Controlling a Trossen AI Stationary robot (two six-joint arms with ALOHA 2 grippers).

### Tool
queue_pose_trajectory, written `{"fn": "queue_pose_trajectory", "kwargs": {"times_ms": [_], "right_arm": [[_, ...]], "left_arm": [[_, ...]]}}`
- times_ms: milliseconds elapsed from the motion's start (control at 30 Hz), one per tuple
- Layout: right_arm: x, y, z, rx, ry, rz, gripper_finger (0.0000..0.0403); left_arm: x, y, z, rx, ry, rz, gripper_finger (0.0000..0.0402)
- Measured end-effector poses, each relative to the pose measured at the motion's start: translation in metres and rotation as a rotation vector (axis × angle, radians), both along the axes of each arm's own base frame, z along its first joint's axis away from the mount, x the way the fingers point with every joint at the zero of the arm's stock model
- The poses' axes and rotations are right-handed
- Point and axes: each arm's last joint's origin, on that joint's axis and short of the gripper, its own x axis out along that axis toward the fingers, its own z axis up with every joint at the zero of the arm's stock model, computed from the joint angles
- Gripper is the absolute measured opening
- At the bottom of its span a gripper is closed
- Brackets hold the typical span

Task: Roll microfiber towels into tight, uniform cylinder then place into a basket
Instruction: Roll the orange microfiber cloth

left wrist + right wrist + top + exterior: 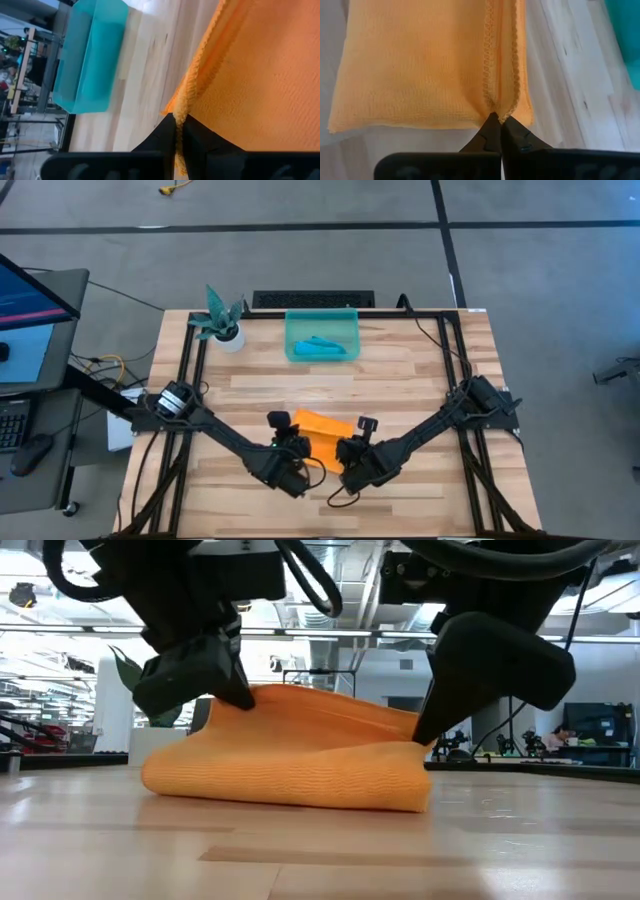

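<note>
At the far edge of the orange towel (322, 432) we are pinching with both grippers: the left gripper (176, 131) is holding the hem at one corner, and the right gripper (496, 119) is clamping the doubled hem at the other. From our fingers the towel is lying away from the basket (321, 336), its long axis running between both arms. A blue towel (322, 346) is lying inside the basket.

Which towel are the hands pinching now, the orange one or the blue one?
The orange towel: the left hand and right hand each pinch its edge. The blue towel lies untouched in the basket.
</note>
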Motion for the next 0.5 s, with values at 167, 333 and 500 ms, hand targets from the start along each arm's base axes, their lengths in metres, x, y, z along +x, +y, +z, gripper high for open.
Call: {"fn": "queue_pose_trajectory", "kwargs": {"times_ms": [167,333,500], "right_arm": [[0.000,0.000,0.000,0.005,0.004,0.000,0.0013],[0.000,0.000,0.000,0.005,0.003,-0.001,0.0008],[0.002,-0.004,0.000,0.015,-0.004,-0.032,0.0011]], "left_arm": [[0.004,0.003,-0.001,-0.044,0.029,-0.005,0.0010],[0.007,0.006,-0.003,-0.094,0.049,0.007,0.0018],[0.009,0.011,-0.003,-0.100,0.044,0.023,0.0049]]}}
